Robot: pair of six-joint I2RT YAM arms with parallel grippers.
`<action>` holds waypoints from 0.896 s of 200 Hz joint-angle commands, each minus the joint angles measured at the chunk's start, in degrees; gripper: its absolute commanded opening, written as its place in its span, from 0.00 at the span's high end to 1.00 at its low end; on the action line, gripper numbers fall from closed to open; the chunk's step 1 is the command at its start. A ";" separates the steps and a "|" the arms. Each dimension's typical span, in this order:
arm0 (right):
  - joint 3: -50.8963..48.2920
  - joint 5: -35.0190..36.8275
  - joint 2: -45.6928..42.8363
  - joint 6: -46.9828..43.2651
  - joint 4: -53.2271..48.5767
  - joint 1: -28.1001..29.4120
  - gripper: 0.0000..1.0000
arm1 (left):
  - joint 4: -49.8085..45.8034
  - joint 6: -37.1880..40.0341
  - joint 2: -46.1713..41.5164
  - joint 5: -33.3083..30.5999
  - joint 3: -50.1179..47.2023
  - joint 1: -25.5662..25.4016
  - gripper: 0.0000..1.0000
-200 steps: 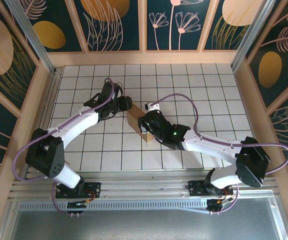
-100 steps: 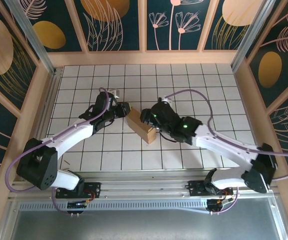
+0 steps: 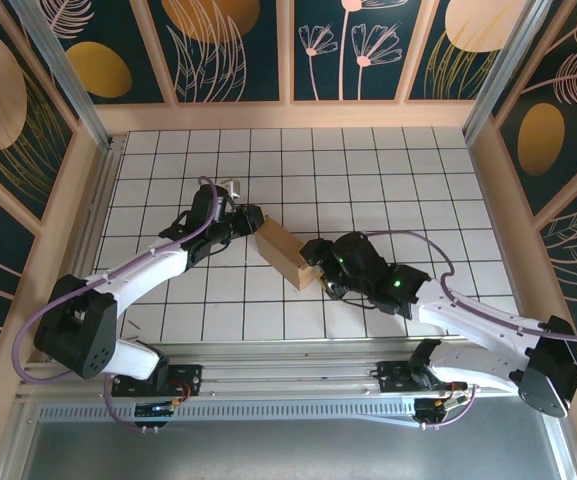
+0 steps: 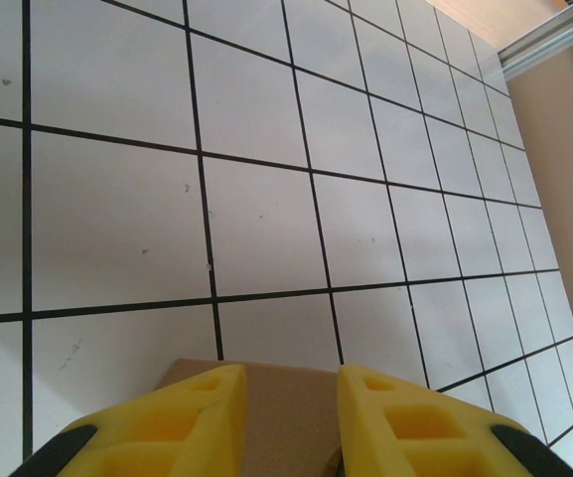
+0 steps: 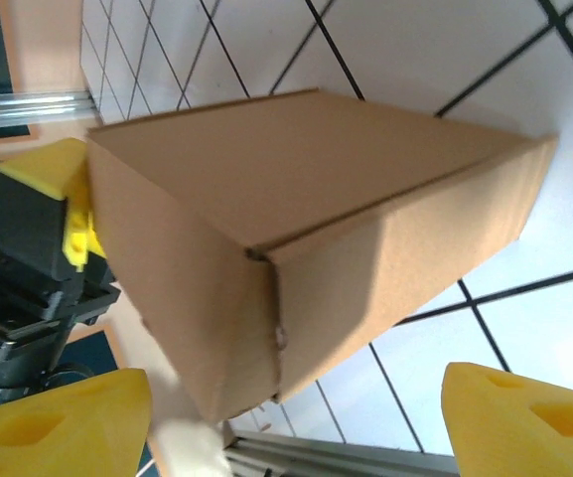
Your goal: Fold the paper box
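paper box [image 3: 288, 255] held above tabletop [image 3: 398, 180] | left gripper [image 3: 253, 217] clamping its far end | right gripper [image 3: 317, 271] gaping wide, facing its near end, not touching

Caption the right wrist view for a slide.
Brown paper box between the open fingers of the right gripper, left gripper pinching its far end.

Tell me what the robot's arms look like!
Both the left arm and the right arm are white tubes with chunky black joints. A purple cable loops along each. Green lights glow on the right one. The left tool and right tool have blocky yellow fingers.
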 commanded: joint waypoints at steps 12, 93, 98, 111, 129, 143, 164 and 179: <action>-2.99 -3.28 1.64 4.99 9.25 0.27 0.31 | -3.66 -0.69 1.72 0.78 0.02 -0.16 0.70; -11.71 -3.63 3.74 2.82 12.39 -3.94 0.77 | -5.14 0.54 2.47 0.51 -2.18 -0.41 0.70; -12.15 -3.55 3.76 2.44 12.22 -4.47 0.77 | -5.28 0.62 2.26 0.31 -2.61 -0.41 0.70; -13.13 -3.78 3.65 0.66 11.73 -6.28 0.79 | -4.74 -0.07 1.55 0.69 -4.26 -0.40 0.70; -13.85 -4.41 4.64 -3.32 10.40 -9.78 0.79 | -3.58 -1.09 0.65 1.34 -6.32 -1.11 0.70; -13.75 -4.17 6.31 -7.80 9.92 -12.27 0.83 | -3.07 -1.36 0.53 0.80 -7.39 -2.54 0.70; -11.40 -1.83 9.69 -14.34 7.11 -14.03 0.87 | -0.66 -1.64 1.83 -2.98 -9.72 -5.69 0.70; -8.15 1.69 11.85 -20.03 3.27 -14.15 0.87 | 6.07 -1.84 1.65 -6.80 -14.71 -7.32 0.71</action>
